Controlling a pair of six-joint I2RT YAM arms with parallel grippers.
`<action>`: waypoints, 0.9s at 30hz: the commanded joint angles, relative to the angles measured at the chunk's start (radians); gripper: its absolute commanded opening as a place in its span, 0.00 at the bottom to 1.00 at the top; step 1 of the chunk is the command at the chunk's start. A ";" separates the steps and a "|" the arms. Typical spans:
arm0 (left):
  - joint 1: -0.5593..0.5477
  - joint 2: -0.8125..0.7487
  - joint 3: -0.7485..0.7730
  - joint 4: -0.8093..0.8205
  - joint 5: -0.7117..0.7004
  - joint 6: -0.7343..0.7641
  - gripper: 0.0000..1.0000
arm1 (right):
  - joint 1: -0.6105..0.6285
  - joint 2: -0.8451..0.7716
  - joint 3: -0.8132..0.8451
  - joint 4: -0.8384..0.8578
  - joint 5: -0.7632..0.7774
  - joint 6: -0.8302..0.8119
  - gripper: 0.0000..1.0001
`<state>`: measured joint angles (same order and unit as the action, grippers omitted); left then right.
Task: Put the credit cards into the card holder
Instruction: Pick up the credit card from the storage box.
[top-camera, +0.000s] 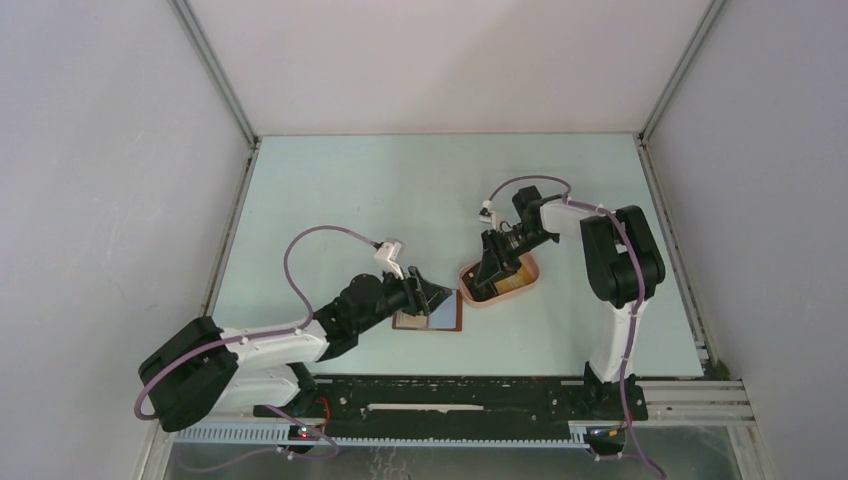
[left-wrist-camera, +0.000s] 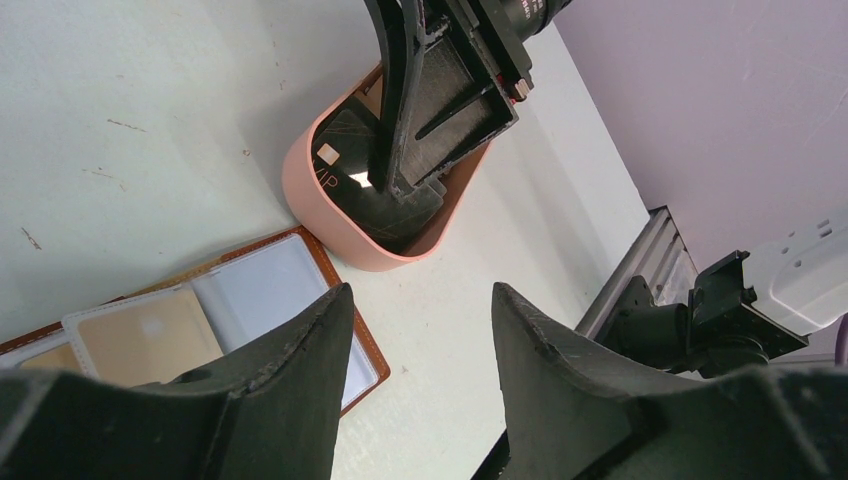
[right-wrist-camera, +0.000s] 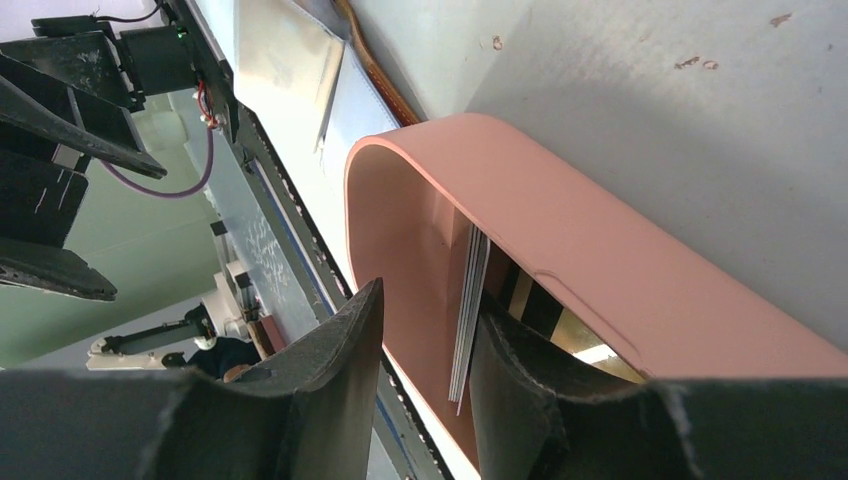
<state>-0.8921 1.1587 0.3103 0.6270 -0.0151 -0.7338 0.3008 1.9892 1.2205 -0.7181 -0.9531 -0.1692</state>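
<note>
The card holder (top-camera: 432, 318) lies open on the table, reddish-brown with clear pockets (left-wrist-camera: 262, 288); a tan card (left-wrist-camera: 145, 335) sits in one pocket. More credit cards are in the pink tray (top-camera: 524, 283): a black one (left-wrist-camera: 350, 172) lies inside, and a thin stack (right-wrist-camera: 468, 310) stands on edge. My right gripper (right-wrist-camera: 428, 300) reaches down into the tray, open, with the stack against one finger and a gap to the other. My left gripper (left-wrist-camera: 420, 292) hovers open over the card holder's right edge with nothing between its fingers.
The pink tray (left-wrist-camera: 330, 215) stands just right of the card holder, close to its corner. The right arm's black fingers (left-wrist-camera: 400, 120) fill much of the tray. The metal rail (top-camera: 480, 400) with the arm bases runs along the near edge.
</note>
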 joint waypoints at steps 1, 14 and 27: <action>-0.004 -0.007 -0.032 0.042 -0.008 0.002 0.59 | -0.014 -0.039 0.031 -0.006 -0.013 -0.004 0.43; -0.005 -0.012 -0.040 0.040 -0.012 0.002 0.59 | -0.069 -0.062 0.031 -0.023 -0.033 -0.013 0.42; -0.004 -0.016 -0.041 0.036 -0.016 0.005 0.59 | -0.112 -0.066 0.032 -0.036 -0.045 -0.016 0.37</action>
<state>-0.8928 1.1580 0.2935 0.6300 -0.0162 -0.7338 0.1989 1.9743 1.2205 -0.7425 -0.9752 -0.1738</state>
